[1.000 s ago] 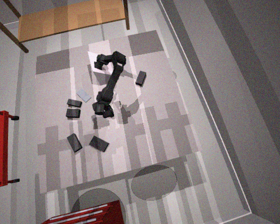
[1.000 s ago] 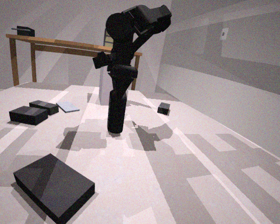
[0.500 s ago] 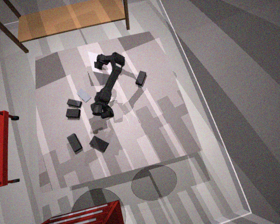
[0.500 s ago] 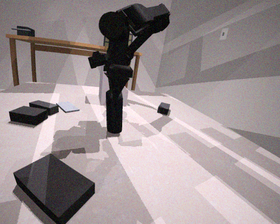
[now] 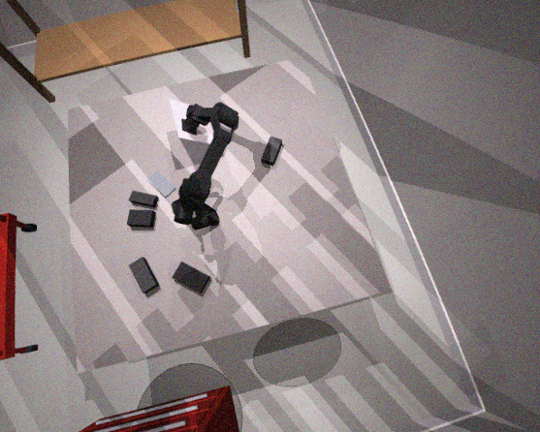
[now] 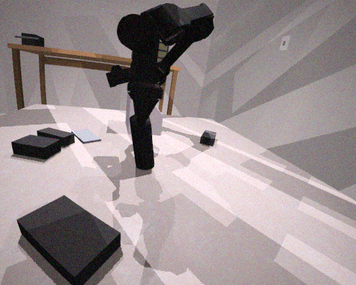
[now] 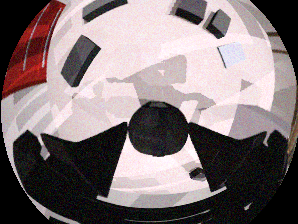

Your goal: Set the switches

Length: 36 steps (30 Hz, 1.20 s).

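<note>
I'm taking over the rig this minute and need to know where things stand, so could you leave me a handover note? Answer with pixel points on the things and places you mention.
Gripper (image 5: 194,215) (image 6: 142,119) (image 7: 158,125): closed on a long dark unit with a rounded end (image 6: 142,144) (image 7: 158,131), probably the controller; it hangs near upright. Bench contact: can't tell.
Other parts: five dark boxes and a pale blue plate (image 5: 162,184) (image 6: 86,135) (image 7: 232,54) lie on the bench.
Done: unit gripped. Label and switch settings aren't readable here.
Left: confirm label and switches, leave unit flat on its base, move clear.
</note>
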### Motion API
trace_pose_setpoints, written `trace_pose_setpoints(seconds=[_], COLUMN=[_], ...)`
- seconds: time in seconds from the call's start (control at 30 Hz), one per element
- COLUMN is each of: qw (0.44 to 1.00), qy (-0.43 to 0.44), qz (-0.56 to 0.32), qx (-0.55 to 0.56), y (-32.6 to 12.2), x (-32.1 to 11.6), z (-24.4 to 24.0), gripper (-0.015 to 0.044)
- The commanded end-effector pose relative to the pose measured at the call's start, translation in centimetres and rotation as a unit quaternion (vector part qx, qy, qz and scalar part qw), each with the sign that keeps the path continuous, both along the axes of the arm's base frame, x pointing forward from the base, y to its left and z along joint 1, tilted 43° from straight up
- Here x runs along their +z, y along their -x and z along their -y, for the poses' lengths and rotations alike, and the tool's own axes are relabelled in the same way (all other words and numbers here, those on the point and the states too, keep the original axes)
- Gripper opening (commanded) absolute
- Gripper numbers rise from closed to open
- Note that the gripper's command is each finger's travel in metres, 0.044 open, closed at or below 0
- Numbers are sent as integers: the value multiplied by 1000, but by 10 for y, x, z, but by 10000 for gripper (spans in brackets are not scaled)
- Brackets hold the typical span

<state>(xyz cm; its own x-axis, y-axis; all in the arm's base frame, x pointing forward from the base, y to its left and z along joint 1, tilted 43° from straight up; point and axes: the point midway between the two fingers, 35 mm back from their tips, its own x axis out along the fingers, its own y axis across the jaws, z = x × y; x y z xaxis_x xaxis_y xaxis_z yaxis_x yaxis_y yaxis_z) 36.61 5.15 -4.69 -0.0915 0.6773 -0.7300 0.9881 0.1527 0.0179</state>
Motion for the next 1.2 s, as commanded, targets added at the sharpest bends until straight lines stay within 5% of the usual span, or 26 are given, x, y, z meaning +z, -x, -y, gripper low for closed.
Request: trace_pose_setpoints(seconds=[0.0,1.17], qw=[1000,1000], qy=[3,4], qz=[-5,-5], qx=[9,9], y=[3,0], x=[-7,-31], z=[-2,14], gripper=[338,338])
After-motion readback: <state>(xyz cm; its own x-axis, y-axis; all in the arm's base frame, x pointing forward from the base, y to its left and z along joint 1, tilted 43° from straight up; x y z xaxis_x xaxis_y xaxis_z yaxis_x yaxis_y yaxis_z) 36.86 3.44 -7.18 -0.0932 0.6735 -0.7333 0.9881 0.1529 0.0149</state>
